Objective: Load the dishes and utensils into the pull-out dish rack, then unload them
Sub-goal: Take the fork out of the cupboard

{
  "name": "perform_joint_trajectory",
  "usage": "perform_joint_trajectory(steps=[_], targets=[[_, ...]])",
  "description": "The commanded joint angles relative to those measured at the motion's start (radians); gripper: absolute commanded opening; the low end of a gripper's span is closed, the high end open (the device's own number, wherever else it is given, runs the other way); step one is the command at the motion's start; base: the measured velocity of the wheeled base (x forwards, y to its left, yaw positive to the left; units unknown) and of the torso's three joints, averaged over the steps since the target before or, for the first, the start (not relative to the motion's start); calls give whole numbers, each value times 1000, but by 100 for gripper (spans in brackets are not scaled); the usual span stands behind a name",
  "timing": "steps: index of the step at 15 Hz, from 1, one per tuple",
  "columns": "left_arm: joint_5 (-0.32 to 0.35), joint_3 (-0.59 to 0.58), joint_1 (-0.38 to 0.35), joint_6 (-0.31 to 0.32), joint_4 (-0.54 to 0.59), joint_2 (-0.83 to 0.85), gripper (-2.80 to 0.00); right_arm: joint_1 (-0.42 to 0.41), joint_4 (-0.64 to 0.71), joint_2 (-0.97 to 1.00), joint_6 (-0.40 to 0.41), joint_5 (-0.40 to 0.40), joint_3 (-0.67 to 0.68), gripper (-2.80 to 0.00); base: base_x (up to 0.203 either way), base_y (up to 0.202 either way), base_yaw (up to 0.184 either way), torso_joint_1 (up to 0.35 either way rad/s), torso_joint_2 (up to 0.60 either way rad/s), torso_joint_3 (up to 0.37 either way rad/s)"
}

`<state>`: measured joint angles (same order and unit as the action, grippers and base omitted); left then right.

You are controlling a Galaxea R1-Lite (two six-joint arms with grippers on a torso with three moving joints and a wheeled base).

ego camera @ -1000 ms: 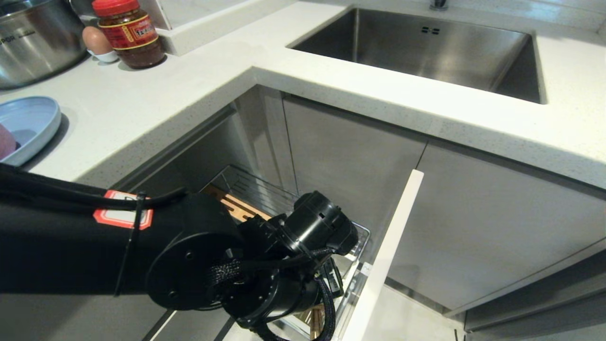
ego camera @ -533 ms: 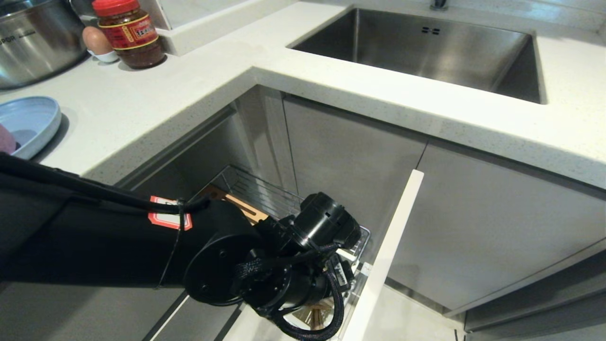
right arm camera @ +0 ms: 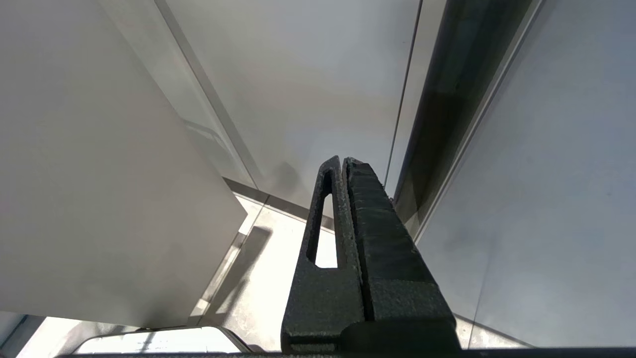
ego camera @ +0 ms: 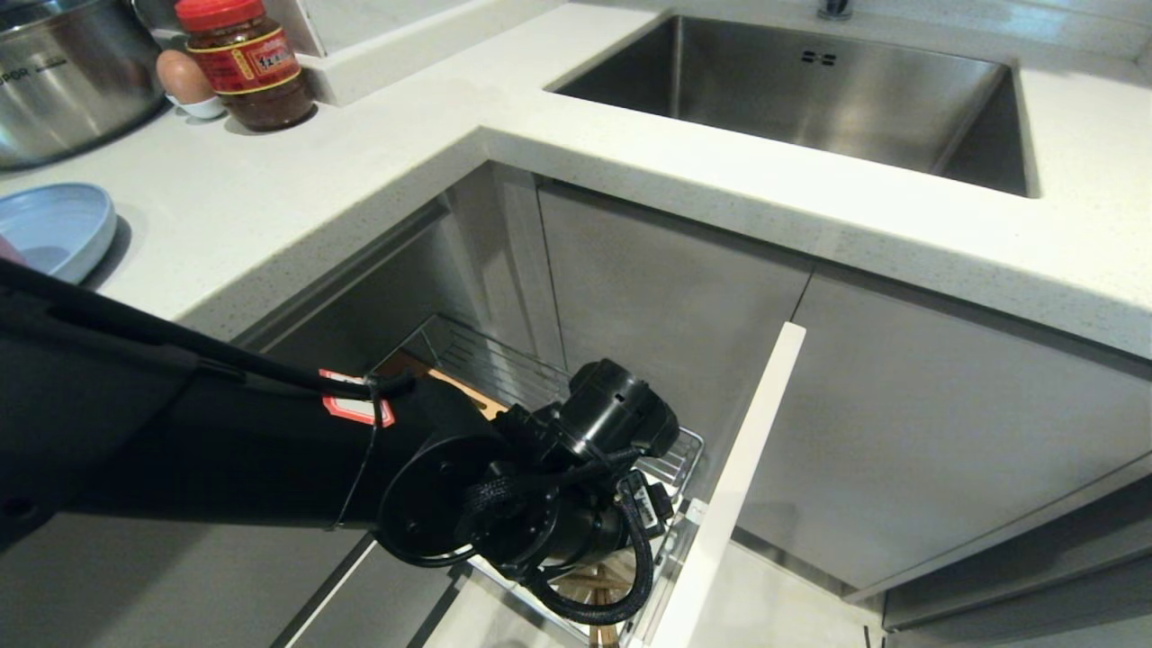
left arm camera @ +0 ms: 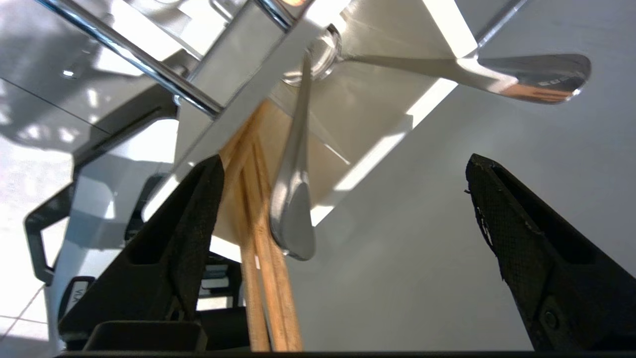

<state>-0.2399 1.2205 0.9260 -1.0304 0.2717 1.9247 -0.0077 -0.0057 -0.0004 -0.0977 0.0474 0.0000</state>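
Note:
The pull-out dish rack stands drawn out below the counter, its white front panel towards me. My left arm reaches down into its front end, and the wrist hides the fingers in the head view. My left gripper is open wide. The wooden chopsticks and the silver fork handle stand in the cup between the fingers, close to one finger and not gripped. The light-blue plate lies on the counter at far left. My arm hides the bowl. My right gripper is shut and empty.
The counter edge overhangs the rack. A steel sink lies at back right. A steel pot, a red-lidded jar and an egg stand at back left. A second silver handle shape may be a reflection.
My left arm has pushed further right and down towards the rack's front end, covering more of the wooden strip and the plate. Nothing else has moved.

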Motion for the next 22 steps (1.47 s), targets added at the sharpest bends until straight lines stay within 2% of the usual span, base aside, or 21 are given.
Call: perform_joint_trajectory(steps=[1,6,22], targets=[[13,4,1,-7,1,4,0,0,0,-4,-1,0,0,-280,0,0,0,0,0,0],[21,62,4,-7,3,33,0,0,0,-4,-1,0,0,-280,0,0,0,0,0,0],[18,57,-9,-5,3,71,0,0,0,-4,-1,0,0,-280,0,0,0,0,0,0]])
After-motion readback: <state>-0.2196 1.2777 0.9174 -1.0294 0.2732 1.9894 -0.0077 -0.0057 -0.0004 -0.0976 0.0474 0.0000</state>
